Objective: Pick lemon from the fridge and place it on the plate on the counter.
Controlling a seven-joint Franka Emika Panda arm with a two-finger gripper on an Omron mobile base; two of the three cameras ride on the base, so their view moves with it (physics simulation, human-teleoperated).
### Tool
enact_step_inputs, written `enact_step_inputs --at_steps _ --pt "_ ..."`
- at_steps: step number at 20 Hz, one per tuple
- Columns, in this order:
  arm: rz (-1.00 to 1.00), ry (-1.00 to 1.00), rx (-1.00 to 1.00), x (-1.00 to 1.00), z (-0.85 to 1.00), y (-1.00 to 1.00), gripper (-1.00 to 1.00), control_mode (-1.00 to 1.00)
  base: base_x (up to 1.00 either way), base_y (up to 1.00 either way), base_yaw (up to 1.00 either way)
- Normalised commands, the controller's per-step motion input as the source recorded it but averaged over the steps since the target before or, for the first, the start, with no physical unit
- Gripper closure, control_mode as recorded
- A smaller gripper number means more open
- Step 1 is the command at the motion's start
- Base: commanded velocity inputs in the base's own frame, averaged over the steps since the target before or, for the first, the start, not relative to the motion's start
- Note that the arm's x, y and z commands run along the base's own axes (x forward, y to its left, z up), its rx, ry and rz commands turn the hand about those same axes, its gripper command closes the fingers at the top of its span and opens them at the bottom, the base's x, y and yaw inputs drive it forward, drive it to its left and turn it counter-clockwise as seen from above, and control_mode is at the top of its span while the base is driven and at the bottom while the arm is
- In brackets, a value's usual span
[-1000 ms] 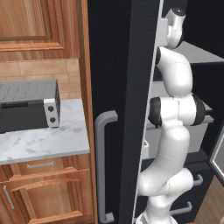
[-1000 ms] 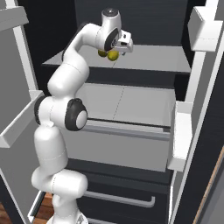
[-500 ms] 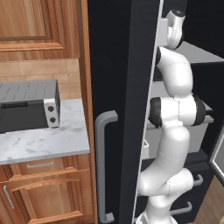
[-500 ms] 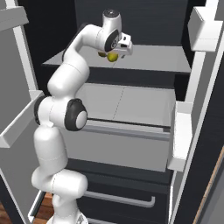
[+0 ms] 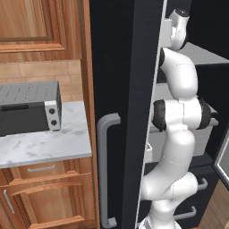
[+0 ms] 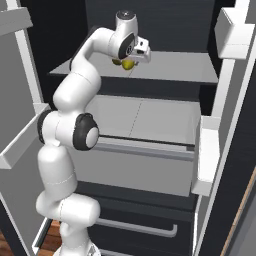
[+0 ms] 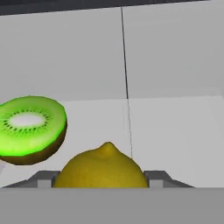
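The lemon (image 7: pixel 101 168) is small and yellow and sits between my two fingertips, low in the hand view. My gripper (image 6: pixel 129 61) is shut on the lemon (image 6: pixel 129 64) just over the upper grey shelf (image 6: pixel 175 67) of the open black fridge (image 5: pixel 127 89). The arm reaches up into the fridge from below. The white marble counter (image 5: pixel 49 145) lies left of the fridge door in the left base view. The plate is out of view.
A cut green kiwi half (image 7: pixel 30 129) lies close beside the lemon. Under the shelf sits a wide grey drawer (image 6: pixel 145 125). White door bins (image 6: pixel 234 35) line the right door. A grey toaster oven (image 5: pixel 29 107) stands on the counter, by the door's grey bar handle (image 5: pixel 105 170).
The hand with the lemon has shifted very slightly downward in the right base view. Nothing else has moved.
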Motion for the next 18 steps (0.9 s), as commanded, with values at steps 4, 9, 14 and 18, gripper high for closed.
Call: enact_step_inputs --at_steps 4,9,14,18 --pt "0.00 -0.12 0.02 -0.14 0.00 -0.05 1.00 -1.00 0.00 0.00 0.00" --pt "0.00 -0.25 0.05 -0.54 0.00 -0.15 1.00 -1.00 0.00 0.00 0.00" --pt "0.00 -0.28 0.00 -0.89 0.00 -0.03 1.00 -1.00 0.00 0.00 0.00" --pt "-0.03 -0.19 0.00 -1.00 -0.01 0.00 1.00 -1.00 0.00 0.00 0.00"
